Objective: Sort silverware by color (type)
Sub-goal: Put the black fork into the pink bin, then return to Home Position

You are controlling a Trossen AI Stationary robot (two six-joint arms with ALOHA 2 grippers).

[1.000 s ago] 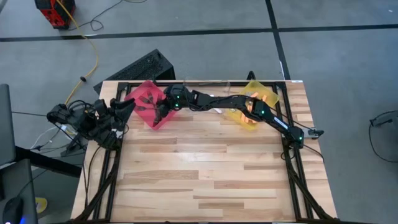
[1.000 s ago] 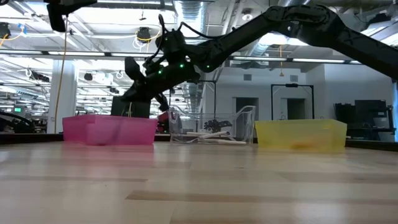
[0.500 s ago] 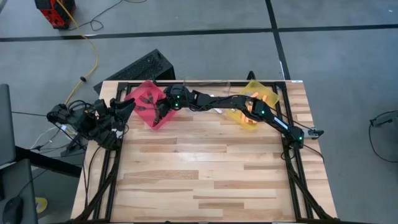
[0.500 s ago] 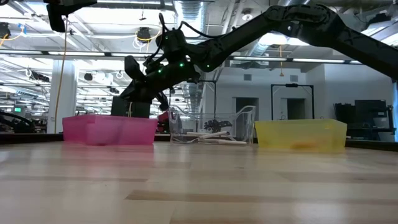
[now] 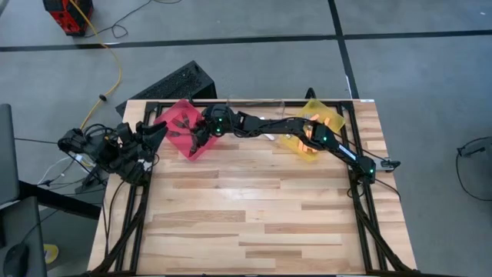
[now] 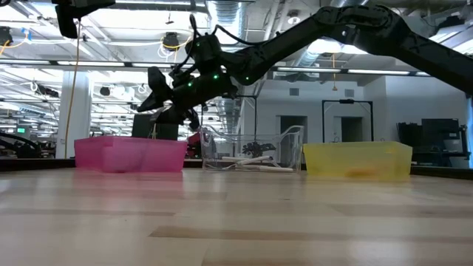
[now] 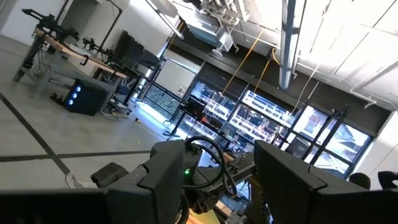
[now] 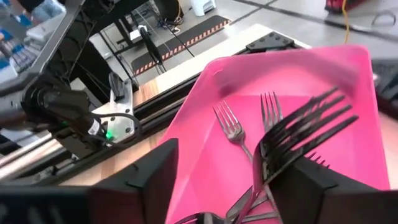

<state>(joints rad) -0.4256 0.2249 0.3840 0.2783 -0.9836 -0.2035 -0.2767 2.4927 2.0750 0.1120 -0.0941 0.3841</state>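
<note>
Overhead, the right arm reaches from the right edge of the table across to the upper left, where its right gripper (image 5: 198, 132) hangs over the red bin (image 5: 181, 115) at the table's far edge. Its two fingers stand apart with nothing pinched between them; the wrist camera shows them spread at the lower corners of its frame with a just-released dark fork between. Inside the bin lie several dark forks (image 8: 298, 140) (tines crossed and heaped on one another) toward the right of that frame. In the low view the same gripper (image 6: 164, 94) sits in the upper left of the frame, above the bin's pink wall (image 6: 130, 155) and clear of its rim.

The clear bin (image 6: 253, 151) stands in the middle of the row, with pale silverware (image 6: 247, 160) lying on its floor, and the yellow bin (image 6: 358, 160) stands to its right. From above, the yellow bin (image 5: 332, 118) sits partly under the right arm, with something orange inside it that is too small to make out.

The left gripper (image 5: 156, 130) waits off the table's upper left corner, just beside the red bin, its fingers (image 7: 166, 171) parted and empty.
</note>
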